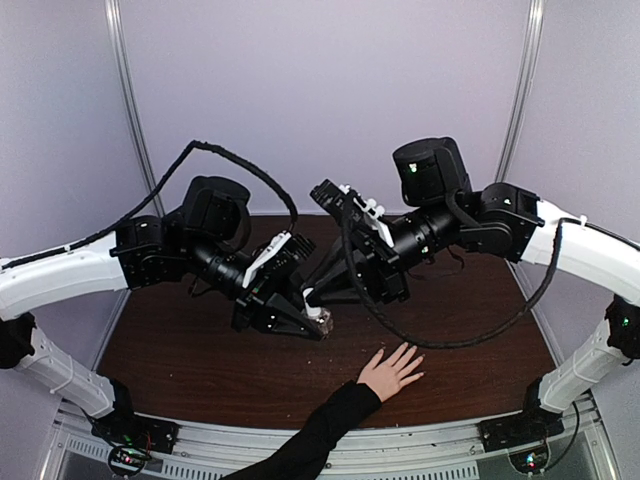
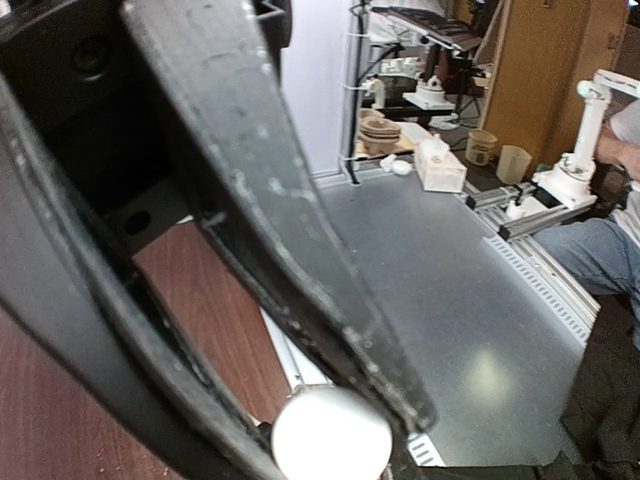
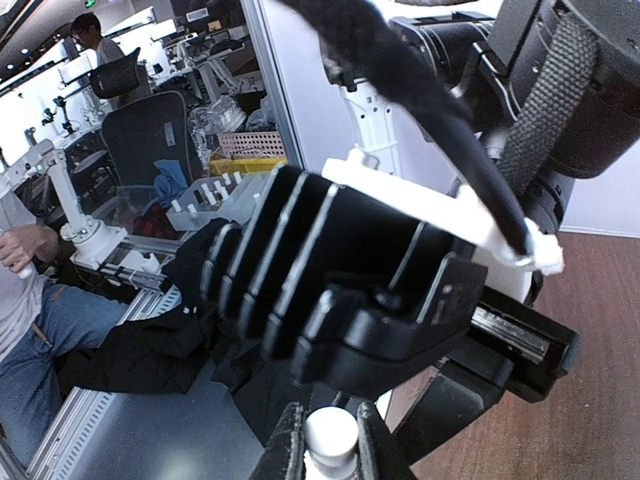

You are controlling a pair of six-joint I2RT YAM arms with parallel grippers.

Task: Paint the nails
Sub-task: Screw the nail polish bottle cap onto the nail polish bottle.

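Top external: nails near left tool

Soft, even light fills my overhead view, sharp throughout. My left wrist view shows glare on the grey table top; my left claw looms blurred.

robotics lab, another white robot arm on a bench, office chair, seated worker

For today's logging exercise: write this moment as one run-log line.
left gripper: shut on bottle | right gripper: shut on cap | hand: spread on table
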